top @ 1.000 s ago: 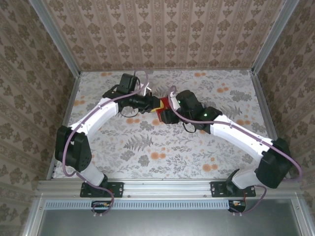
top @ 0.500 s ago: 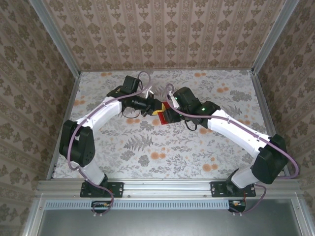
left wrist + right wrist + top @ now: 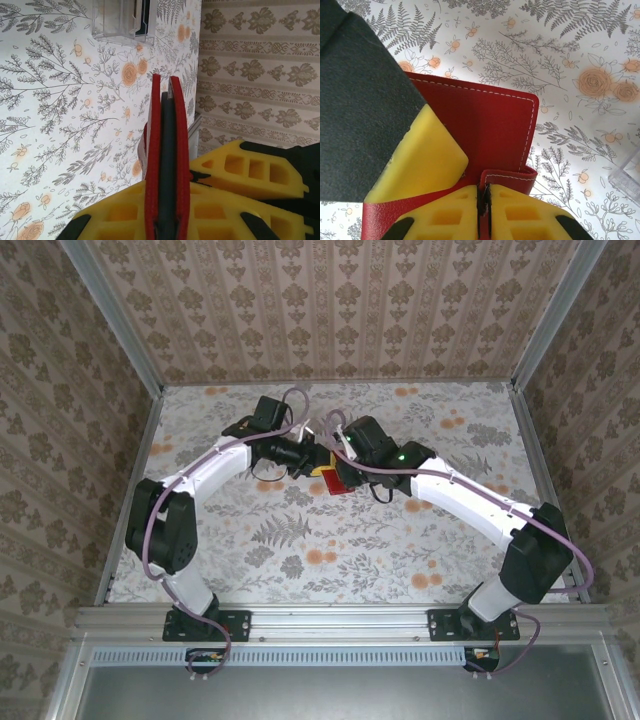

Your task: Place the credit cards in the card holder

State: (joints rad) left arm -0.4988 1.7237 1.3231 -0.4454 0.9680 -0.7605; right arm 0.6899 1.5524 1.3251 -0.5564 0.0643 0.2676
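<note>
The card holder (image 3: pixel 490 130) is showing as a flat red leather-look wallet with a line of white stitching running along its edge and round its rounded corner. From the left wrist camera it is appearing edge-on (image 3: pixel 156 130): two thin red leaves standing side by side with a dark grey layer sandwiched between them.

The left gripper (image 3: pixel 167 196) is pinching the holder across its thickness, its yellow fingers (image 3: pixel 115 215) pressing on the two red outer faces. The right gripper (image 3: pixel 482 194) is pressing its own yellow fingers (image 3: pixel 520 210) almost together on a thin red flap at the holder's edge, with only a dark sliver showing between them. The left gripper's yellow and black finger is lying across the holder's face at the left of the right wrist view.

From above, the card holder (image 3: pixel 335 483) is sitting between the two grippers, left (image 3: pixel 303 452) and right (image 3: pixel 332 454), over the floral desk (image 3: pixel 300 550), nearer its far edge than its near one and about midway between its left and right edges. Whether it is touching the desk I cannot tell.

A clear plastic box (image 3: pixel 120 20) is resting on the desk just beyond the holder, and its corner (image 3: pixel 630 180) is showing at the right wrist view's edge.
</note>
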